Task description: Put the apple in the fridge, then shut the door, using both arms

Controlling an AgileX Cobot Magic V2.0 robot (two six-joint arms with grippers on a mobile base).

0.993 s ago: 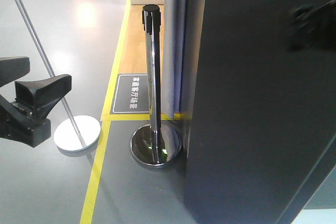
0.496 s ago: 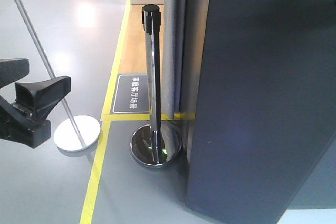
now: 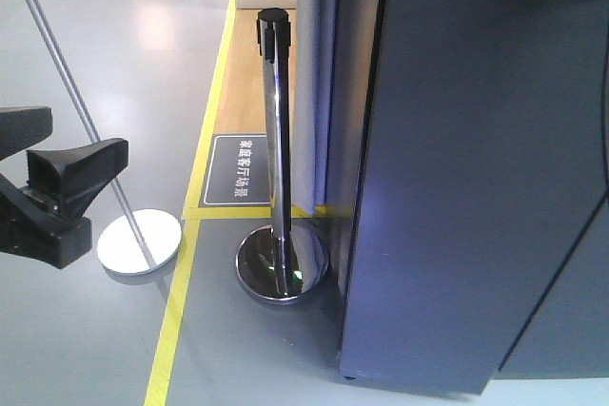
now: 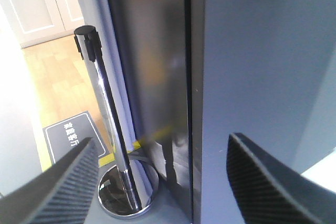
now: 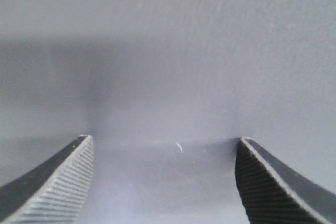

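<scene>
The dark grey door (image 3: 476, 187) fills the right of the front view, its edge close against the fridge (image 3: 364, 92). In the left wrist view only a thin dark seam parts the door (image 4: 262, 66) from the fridge's glossy side (image 4: 152, 77). My right gripper (image 5: 164, 140) is open, both fingertips at the door's outer face (image 5: 168, 51). My left gripper (image 3: 88, 130) is open and empty, well left of the fridge; it also shows in the left wrist view (image 4: 161, 145). The apple is hidden.
A chrome barrier post (image 3: 276, 140) on a round base (image 3: 283, 263) stands just left of the fridge, beside a grey curtain (image 3: 314, 73). A thin slanted pole on a white disc (image 3: 140, 241), yellow floor tape (image 3: 176, 311) and a floor sign (image 3: 238, 170) lie further left.
The door has swung further toward the fridge, its near edge shifting right and squaring up. The right arm's dark blur has moved up to the top right corner. The left gripper has not moved.
</scene>
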